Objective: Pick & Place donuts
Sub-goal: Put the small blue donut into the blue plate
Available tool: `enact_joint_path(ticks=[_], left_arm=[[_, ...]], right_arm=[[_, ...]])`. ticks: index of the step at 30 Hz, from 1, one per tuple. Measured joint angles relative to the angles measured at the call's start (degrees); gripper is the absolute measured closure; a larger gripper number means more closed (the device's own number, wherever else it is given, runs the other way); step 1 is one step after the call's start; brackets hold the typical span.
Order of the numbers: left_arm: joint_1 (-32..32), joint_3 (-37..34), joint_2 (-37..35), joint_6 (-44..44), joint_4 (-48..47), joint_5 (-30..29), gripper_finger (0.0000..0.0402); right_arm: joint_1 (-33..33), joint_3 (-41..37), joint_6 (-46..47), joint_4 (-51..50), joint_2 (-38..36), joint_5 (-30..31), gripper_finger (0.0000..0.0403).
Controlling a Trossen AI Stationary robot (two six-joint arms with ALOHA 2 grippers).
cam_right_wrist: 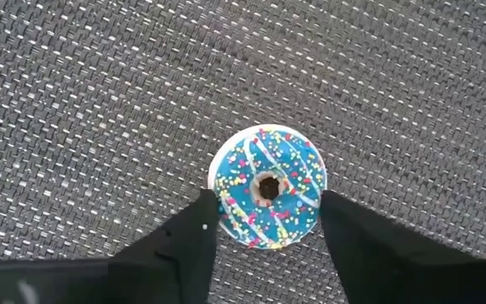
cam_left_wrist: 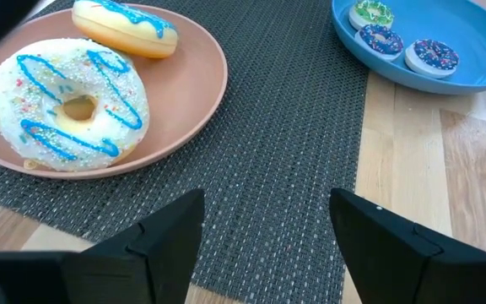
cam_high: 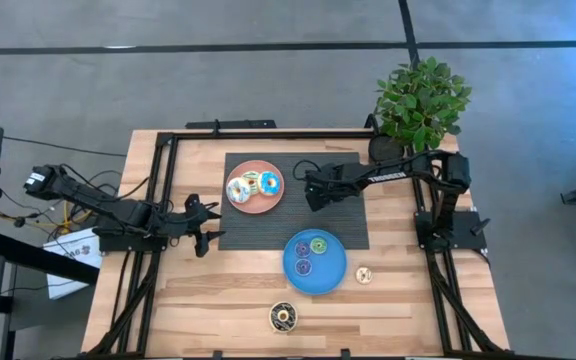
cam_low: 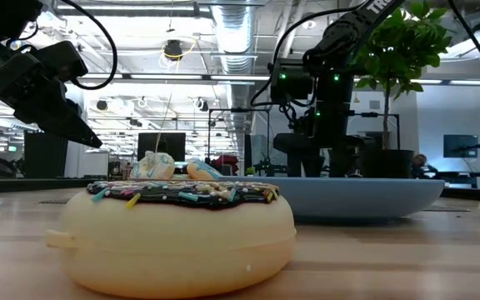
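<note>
The right hand hangs over the dark woven mat on the wooden desk, its two fingers either side of a small blue-iced ring donut with sprinkles; whether they press it I cannot tell. The left hand waits open at the mat's left edge. Larger donuts, one white with blue stripes, lie on the round pink plate. Three small donuts sit on the round blue plate. A chocolate-iced donut and a cream one rest on bare wood.

light: even, bright overhead — shadows: soft | low view: ceiling lamps glare — background soft
</note>
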Motion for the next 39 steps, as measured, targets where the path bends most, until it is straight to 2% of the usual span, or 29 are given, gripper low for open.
enact_joint_path(ticks=[10, 19, 24, 28, 33, 39], left_arm=[[0.0, 0.0, 0.0, 0.0, 0.0, 0.0, 0.0152], [0.0, 0.0, 0.0, 0.0, 0.0, 0.0, 0.0152], [0.0, 0.0, 0.0, 0.0, 0.0, 0.0, 0.0152], [0.0, 0.0, 0.0, 0.0, -0.1, 0.0, 0.0152], [0.0, 0.0, 0.0, 0.0, 0.0, 0.0, 0.0152], [0.0, 0.0, 0.0, 0.0, 0.0, 0.0, 0.0152]], right_arm=[[0.0, 0.0, -0.4, 0.0, 0.0, 0.0, 0.0263], [0.4, 0.0, -0.4, -0.2, -0.6, 0.2, 0.0269], [2.5, 0.1, -0.4, -0.9, -4.1, 0.2, 0.0271], [6.9, 0.1, -0.2, -1.6, -8.9, 0.2, 0.027], [16.2, 0.1, 4.4, -1.6, -14.5, 0.0, 0.0269], [29.5, 0.1, 14.4, -1.6, -14.7, 0.7, 0.0269]])
